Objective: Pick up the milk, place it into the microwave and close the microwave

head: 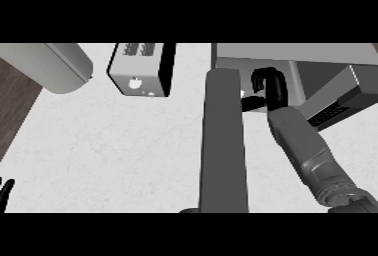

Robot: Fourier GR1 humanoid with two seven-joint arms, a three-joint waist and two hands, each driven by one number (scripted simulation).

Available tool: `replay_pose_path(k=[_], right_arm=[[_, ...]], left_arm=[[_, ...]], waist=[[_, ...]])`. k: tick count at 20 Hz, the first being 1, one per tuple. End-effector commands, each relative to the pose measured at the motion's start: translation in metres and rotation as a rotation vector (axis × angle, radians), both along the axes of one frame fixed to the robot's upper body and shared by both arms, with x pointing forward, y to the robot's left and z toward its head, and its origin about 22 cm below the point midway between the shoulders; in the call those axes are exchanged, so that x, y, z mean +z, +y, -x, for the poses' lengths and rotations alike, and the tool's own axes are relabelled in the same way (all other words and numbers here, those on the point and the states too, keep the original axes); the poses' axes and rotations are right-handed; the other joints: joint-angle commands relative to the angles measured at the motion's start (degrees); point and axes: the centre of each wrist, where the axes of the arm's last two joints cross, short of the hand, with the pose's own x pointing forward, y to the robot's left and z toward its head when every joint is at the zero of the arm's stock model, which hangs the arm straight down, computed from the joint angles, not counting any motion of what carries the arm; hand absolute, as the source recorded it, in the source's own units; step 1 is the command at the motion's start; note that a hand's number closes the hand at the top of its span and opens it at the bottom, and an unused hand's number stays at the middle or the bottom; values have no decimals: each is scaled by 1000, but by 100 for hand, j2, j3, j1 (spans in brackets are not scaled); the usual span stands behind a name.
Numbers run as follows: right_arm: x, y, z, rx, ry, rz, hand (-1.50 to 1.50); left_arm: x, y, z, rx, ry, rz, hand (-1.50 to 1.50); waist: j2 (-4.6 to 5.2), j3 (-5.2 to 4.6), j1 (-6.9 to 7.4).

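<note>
Black right robot hand [267,82] reaches into the microwave [295,55], fingers curled, perhaps round the hidden milk.

A pale speckled counter [111,150], a grey microwave [295,52], a black right hand [267,82].

The surface [111,150] looks like matt white stone with faint grey mottling, edged at the left by dark brown wood grain [15,105]. The microwave [295,52] and the toaster [136,67] show smooth, dull grey metal-like casing, while the right hand [269,82] is matt black.
</note>
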Motion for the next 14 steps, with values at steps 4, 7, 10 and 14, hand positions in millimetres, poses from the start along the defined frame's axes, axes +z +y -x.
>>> replay_pose_path(k=[4, 7, 10, 14], right_arm=[[15, 17, -11, -210, -30, 59, 150], [19, -5, -13, -254, -33, 23, 150], [16, -17, -10, -310, -20, 29, 150], [16, -27, -10, -326, -8, 12, 150]], left_arm=[[-2, 1, -7, -23, -13, -9, -150], [-1, -2, -13, -28, -25, 8, -150], [6, 6, -17, -31, -27, -23, -150], [9, 7, -25, -41, -18, -13, -150]], waist=[[38, -7, 167], [73, 3, 177], [95, 7, 210], [135, 14, 242]])
